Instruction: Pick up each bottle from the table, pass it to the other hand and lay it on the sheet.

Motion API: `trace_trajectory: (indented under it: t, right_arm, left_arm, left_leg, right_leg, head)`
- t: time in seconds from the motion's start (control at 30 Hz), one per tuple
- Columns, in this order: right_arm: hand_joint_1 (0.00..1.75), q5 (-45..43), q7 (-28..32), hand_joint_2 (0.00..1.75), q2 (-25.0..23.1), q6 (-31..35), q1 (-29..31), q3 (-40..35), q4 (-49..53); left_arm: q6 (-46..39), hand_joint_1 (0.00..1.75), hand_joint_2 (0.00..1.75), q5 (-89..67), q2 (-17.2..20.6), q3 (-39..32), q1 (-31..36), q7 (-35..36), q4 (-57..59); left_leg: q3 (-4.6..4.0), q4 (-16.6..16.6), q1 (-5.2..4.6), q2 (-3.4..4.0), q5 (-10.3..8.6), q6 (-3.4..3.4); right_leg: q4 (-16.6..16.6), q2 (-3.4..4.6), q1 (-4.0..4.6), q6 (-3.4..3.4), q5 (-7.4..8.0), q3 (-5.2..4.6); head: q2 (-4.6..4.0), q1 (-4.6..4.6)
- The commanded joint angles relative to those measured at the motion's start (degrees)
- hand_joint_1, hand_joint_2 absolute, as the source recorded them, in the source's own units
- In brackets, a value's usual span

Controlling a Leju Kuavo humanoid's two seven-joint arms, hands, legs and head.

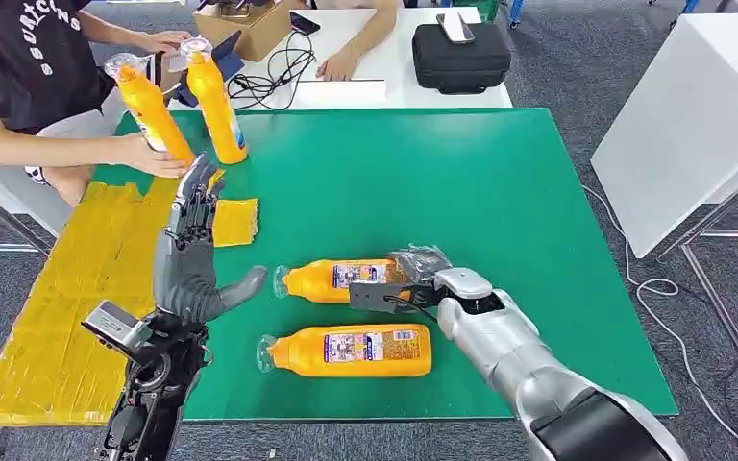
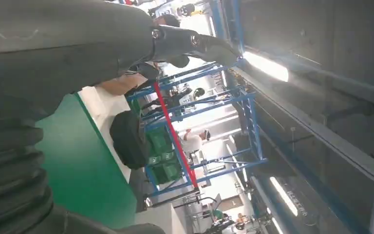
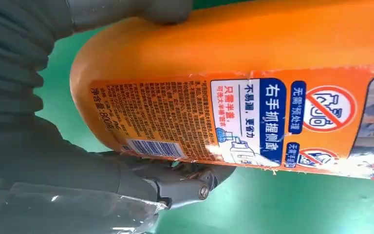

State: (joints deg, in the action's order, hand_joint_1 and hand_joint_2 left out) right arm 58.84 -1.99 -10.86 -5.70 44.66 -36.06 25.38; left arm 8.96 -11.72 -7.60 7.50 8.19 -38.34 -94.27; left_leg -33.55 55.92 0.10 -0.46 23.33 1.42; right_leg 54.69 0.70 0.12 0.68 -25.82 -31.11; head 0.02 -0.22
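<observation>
Bottle [image 1: 332, 280] lies flat near the desk's [image 1: 500, 192] front edge, long axis along that edge, cap toward the left edge; our right hand [image 1: 399, 283] clasps its base. A second bottle [image 1: 351, 351] lies parallel, nearer the front edge. Our left hand [image 1: 189, 250] hangs empty, fingers spread, beside the yellow sheet [image 1: 67, 298]. Two bottles [image 1: 213, 101] stand at the far-left corner, one held by a person [image 1: 19, 77].
</observation>
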Motion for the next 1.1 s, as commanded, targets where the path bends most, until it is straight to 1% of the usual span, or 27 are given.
trace_trajectory:
  t: [0.03, 0.1, 0.13, 0.17, 0.27, 0.3, 0.4, 0.43, 0.47, 0.5, 0.53, 0.57, 0.6, 0.63, 0.67, 0.7, 0.73, 0.77, 0.8, 0.83, 0.87, 0.9, 0.93, 1.0, 1.03, 1.07, 1.1]
  right_arm:
    - [1.75, 0.18, -0.31, 1.75, 1.30, 0.06, 1.26, -2.23, -3.28]
    - [1.75, 0.18, -0.31, 1.75, 1.30, 0.06, 1.26, -2.23, -3.28]
    - [1.75, 0.18, -0.31, 1.75, 1.30, 0.06, 1.26, -2.23, -3.28]
    - [1.75, 0.18, -0.31, 1.75, 1.30, 0.06, 1.26, -2.23, -3.28]
    - [1.75, 0.36, -0.83, 1.75, 1.62, 3.82, 0.36, -1.54, -1.73]
    - [1.75, 0.09, -0.64, 1.75, 1.69, 4.77, 0.04, -1.12, -1.28]
    - [1.75, -1.65, 0.37, 1.75, 2.62, 13.01, -2.85, 2.16, 3.93]
    - [1.75, -2.51, 0.94, 1.75, 2.97, 16.97, -4.36, 3.89, 6.91]
    - [1.75, -3.31, 1.92, 1.75, 3.36, 19.06, -6.12, 5.26, 10.43]
    - [1.75, -5.32, 3.17, 1.75, 3.49, 20.65, -8.16, 7.31, 14.54]
    - [1.75, -7.15, 4.22, 1.75, 3.81, 23.20, -11.71, 9.87, 21.87]
    - [1.75, -9.29, 5.70, 1.75, 3.67, 25.00, -15.09, 12.23, 28.61]
    - [1.75, -10.77, 6.90, 1.75, 3.55, 25.85, -16.53, 13.18, 31.59]
    - [1.75, -13.56, 9.52, 1.75, 3.43, 28.91, -19.41, 14.94, 37.18]
    - [1.75, -17.00, 12.62, 1.75, 3.37, 30.42, -21.28, 16.01, 40.76]
    - [1.75, -20.00, 14.91, 1.75, 3.38, 31.32, -22.60, 16.81, 43.13]
    - [1.75, -23.77, 17.83, 1.75, 3.64, 32.51, -24.75, 17.84, 46.27]
    - [1.75, -25.39, 19.27, 1.75, 3.34, 33.81, -25.74, 18.47, 47.39]
    - [1.75, -29.85, 22.18, 1.75, 2.54, 34.25, -26.87, 19.48, 48.54]
    - [1.75, -30.56, 22.78, 1.75, 2.26, 34.75, -27.23, 19.75, 48.63]
    - [1.75, -33.99, 25.01, 1.75, 1.50, 35.21, -28.31, 20.59, 49.45]
    - [1.75, -36.76, 26.68, 1.75, 0.92, 35.96, -29.47, 21.54, 50.62]
    - [1.75, -38.14, 27.21, 1.75, 0.87, 35.78, -30.01, 21.88, 51.29]
    - [1.75, -41.21, 28.49, 1.75, 0.53, 35.85, -31.24, 23.09, 52.84]
    - [1.75, -42.83, 29.06, 1.75, 0.65, 35.43, -32.17, 23.60, 53.70]
    - [1.75, -43.69, 29.33, 1.75, 0.52, 35.19, -32.55, 23.89, 53.98]
    - [1.75, -44.37, 29.57, 1.75, 0.42, 34.99, -32.78, 24.08, 54.05]
  left_arm:
    - [0.01, 0.00, 1.75, 0.24, -0.06, 0.64, 1.45, 0.25, 2.92]
    - [0.01, 0.00, 1.75, 0.24, -0.06, 0.64, 1.45, 0.25, 2.92]
    - [0.01, 0.00, 1.75, 0.24, -0.06, 0.64, 1.45, 0.25, 2.92]
    - [0.01, 0.00, 1.75, 0.24, -0.06, 0.64, 1.45, 0.25, 2.92]
    - [-0.05, 0.00, 1.75, 0.16, 0.02, 0.49, 0.95, 0.24, 2.41]
    - [-0.10, 0.00, 1.75, 0.12, 0.05, 0.46, 0.81, 0.22, 2.25]
    - [-0.68, 0.00, 1.75, -0.37, 0.29, 0.32, -0.55, 0.01, 0.70]
    - [-0.94, 0.00, 1.75, -0.76, 0.26, 0.20, -1.15, -0.09, 0.03]
    - [-1.29, 0.00, 1.75, -1.17, 0.26, 0.10, -2.10, -0.19, -0.95]
    - [-1.32, 0.00, 1.75, -1.29, 0.32, -0.02, -2.75, -0.24, -1.38]
    - [-1.61, 0.00, 1.75, -1.60, 0.39, -0.20, -3.71, -0.55, -1.94]
    - [-1.64, 0.00, 1.75, -1.64, 0.55, -0.28, -4.64, -0.77, -2.81]
    - [-1.40, 0.00, 1.75, -1.39, 0.66, -0.27, -5.03, -0.95, -3.27]
    - [-0.02, 0.00, 1.75, -0.23, 1.20, -0.11, -5.67, -0.33, -4.10]
    - [1.10, 0.00, 1.75, 0.26, 1.63, 0.13, -5.66, 0.88, -4.26]
    - [2.50, 0.00, 1.75, 0.20, 2.32, 0.71, -5.24, 3.77, -3.60]
    - [4.08, 0.00, 1.75, -0.16, 3.03, 1.58, -3.80, 8.22, -1.91]
    - [3.95, 0.00, 1.75, -1.23, 3.19, 1.97, -2.92, 11.47, -0.21]
    - [3.12, 0.00, 1.75, -2.63, 3.46, 2.99, -1.46, 12.18, 1.68]
    - [3.22, 0.00, 1.75, -2.62, 3.56, 3.51, -0.81, 12.14, 2.41]
    - [3.26, 0.00, 1.75, -2.36, 3.77, 4.71, 0.58, 12.33, 3.72]
    - [3.29, 0.00, 1.75, -1.99, 3.84, 6.00, 1.84, 12.39, 4.43]
    - [3.54, 0.00, 1.75, -1.55, 3.86, 6.84, 2.51, 12.63, 4.66]
    - [4.03, 0.00, 1.75, -0.86, 4.06, 8.45, 3.87, 13.14, 5.11]
    - [4.39, 0.00, 1.75, -0.18, 4.02, 9.58, 5.09, 13.90, 5.57]
    - [4.35, 0.00, 1.75, 0.19, 3.97, 9.97, 5.61, 14.30, 5.73]
    - [4.36, 0.00, 1.75, 0.45, 3.93, 10.21, 5.91, 14.51, 5.84]
  left_leg:
    - [0.14, -0.04, 0.01, -0.11, 0.03, -0.02]
    - [0.24, -0.03, 0.05, -0.12, 0.08, -0.04]
    - [0.13, -0.05, 0.00, -0.09, 0.03, -0.02]
    - [0.24, -0.03, 0.05, -0.11, 0.09, -0.04]
    - [0.36, -0.04, 0.08, -0.12, 0.14, -0.06]
    - [0.19, -0.06, 0.03, -0.11, 0.05, -0.03]
    - [0.23, -0.05, 0.04, -0.11, 0.08, -0.03]
    - [0.14, -0.06, 0.02, -0.08, 0.04, -0.02]
    - [0.24, -0.04, 0.04, -0.07, 0.11, -0.04]
    - [0.33, -0.04, 0.07, -0.08, 0.17, -0.05]
    - [0.18, -0.05, 0.03, -0.07, 0.09, -0.03]
    - [0.28, -0.01, 0.08, -0.05, 0.19, -0.05]
    - [0.19, -0.05, 0.05, -0.01, 0.14, -0.04]
    - [0.29, -0.03, 0.06, -0.03, 0.22, -0.06]
    - [0.11, -0.02, 0.04, -0.06, 0.14, -0.05]
    - [0.24, -0.01, 0.09, -0.11, 0.23, -0.08]
    - [0.09, -0.03, 0.03, -0.17, 0.15, -0.07]
    - [0.20, 0.02, 0.07, -0.18, 0.23, -0.09]
    - [0.02, -0.02, 0.05, -0.36, 0.10, -0.07]
    - [0.11, -0.02, 0.06, -0.43, 0.13, -0.08]
    - [0.04, -0.04, 0.03, -0.38, 0.08, -0.07]
    - [0.13, 0.00, 0.09, -0.38, 0.13, -0.08]
    - [-0.04, -0.04, 0.01, -0.34, 0.05, -0.06]
    - [0.09, 0.03, 0.09, -0.42, 0.12, -0.08]
    - [-0.02, -0.03, 0.01, -0.41, 0.05, -0.05]
    - [0.04, 0.00, 0.05, -0.42, 0.09, -0.07]
    - [-0.06, -0.04, 0.01, -0.31, 0.03, -0.04]
  right_leg:
    - [-0.08, -0.17, 0.02, 0.05, -0.05, 0.20]
    - [-0.11, -0.21, 0.06, 0.07, -0.09, 0.33]
    - [-0.07, -0.15, 0.00, 0.05, -0.05, 0.19]
    - [-0.11, -0.20, 0.05, 0.07, -0.10, 0.33]
    - [-0.16, -0.24, 0.08, 0.09, -0.14, 0.48]
    - [-0.11, -0.18, 0.03, 0.06, -0.07, 0.27]
    - [-0.12, -0.18, 0.04, 0.06, -0.09, 0.31]
    - [-0.09, -0.13, 0.01, 0.05, -0.05, 0.20]
    - [-0.12, -0.15, 0.04, 0.06, -0.10, 0.32]
    - [-0.15, -0.18, 0.07, 0.08, -0.15, 0.44]
    - [-0.11, -0.13, 0.03, 0.05, -0.09, 0.25]
    - [-0.12, -0.14, 0.08, 0.07, -0.16, 0.38]
    - [-0.13, -0.07, 0.05, 0.05, -0.11, 0.26]
    - [-0.12, -0.11, 0.06, 0.06, -0.19, 0.38]
    - [-0.08, -0.12, 0.05, 0.04, -0.12, 0.19]
    - [-0.10, -0.20, 0.09, 0.05, -0.22, 0.36]
    - [-0.06, -0.22, 0.03, 0.03, -0.17, 0.18]
    - [-0.06, -0.26, 0.07, 0.04, -0.24, 0.32]
    - [-0.07, -0.39, 0.06, 0.02, -0.18, 0.18]
    - [-0.09, -0.47, 0.06, 0.03, -0.22, 0.28]
    - [-0.08, -0.40, 0.03, 0.02, -0.16, 0.17]
    - [-0.11, -0.44, 0.10, 0.04, -0.19, 0.32]
    - [-0.06, -0.37, 0.01, 0.02, -0.13, 0.09]
    - [-0.08, -0.49, 0.09, 0.04, -0.20, 0.28]
    - [-0.05, -0.46, 0.01, 0.02, -0.15, 0.13]
    - [-0.06, -0.49, 0.05, 0.03, -0.18, 0.22]
    - [-0.05, -0.33, 0.00, 0.01, -0.09, 0.05]
  head:
    - [0.00, 0.00]
    - [0.00, 0.00]
    - [0.00, 0.00]
    - [0.00, 0.00]
    - [0.00, 0.00]
    - [0.00, 0.00]
    - [0.00, 0.00]
    - [0.00, 0.00]
    - [0.00, 0.00]
    - [0.00, -0.02]
    - [0.00, -0.02]
    - [0.00, 0.00]
    - [0.00, -0.02]
    - [0.00, -0.02]
    - [0.00, 0.02]
    - [0.00, 0.00]
    - [0.00, -0.04]
    - [0.00, 0.00]
    - [0.00, 0.02]
    - [0.00, -0.04]
    - [0.00, 0.00]
    - [0.00, 0.00]
    - [0.00, -0.02]
    - [0.00, 0.02]
    - [0.00, 0.00]
    - [0.00, 0.00]
    - [0.00, -0.02]
